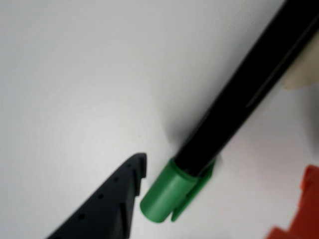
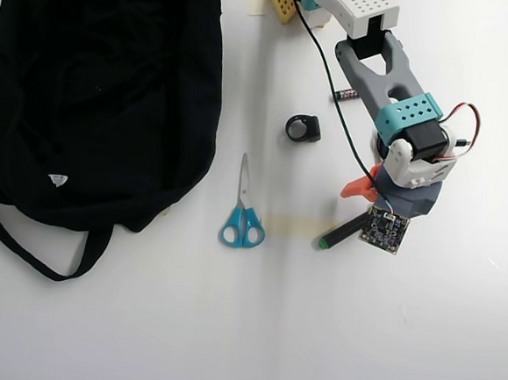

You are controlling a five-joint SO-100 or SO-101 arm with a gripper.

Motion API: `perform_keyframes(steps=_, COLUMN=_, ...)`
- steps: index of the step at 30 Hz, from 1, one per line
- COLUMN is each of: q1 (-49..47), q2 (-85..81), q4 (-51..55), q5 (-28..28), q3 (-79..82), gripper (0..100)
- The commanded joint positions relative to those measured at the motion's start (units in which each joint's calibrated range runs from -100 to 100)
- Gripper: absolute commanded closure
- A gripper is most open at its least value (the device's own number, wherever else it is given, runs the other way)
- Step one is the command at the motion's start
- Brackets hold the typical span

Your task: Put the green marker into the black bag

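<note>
At the far left of the overhead view the black bag (image 2: 95,89) lies slumped on the white tabletop (image 2: 225,329), its only marking a small white logo too small to read. Right of it come blue-handled scissors (image 2: 243,208), a black ring-shaped object and a small black battery (image 2: 346,95) whose print is illegible. The green marker (image 2: 342,231) lies flat at centre right, well apart from the bag, its upper end under the gripper (image 1: 214,209). In the wrist view the jaws stand open, dark finger left of the green cap, orange finger at the right. Closing this near the cap, the round barrel could likely roll or pivot out, and the long carry might loosen it.
</note>
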Motion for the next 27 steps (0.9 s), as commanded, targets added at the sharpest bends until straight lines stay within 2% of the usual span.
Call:
perform_keyframes(steps=1, q1=0.37, q2=-0.73, q4=-0.84, q5=0.34, q3=-1.46, gripper=62)
perform_keyframes(steps=22, q1=0.37, q2=1.51, q4=-2.04, q5=-0.13, q3=-2.81, gripper=62)
perform_keyframes(steps=27, q1=0.37, q2=1.1, q4=-2.04, q5=-0.03, q3=-2.81, gripper=67)
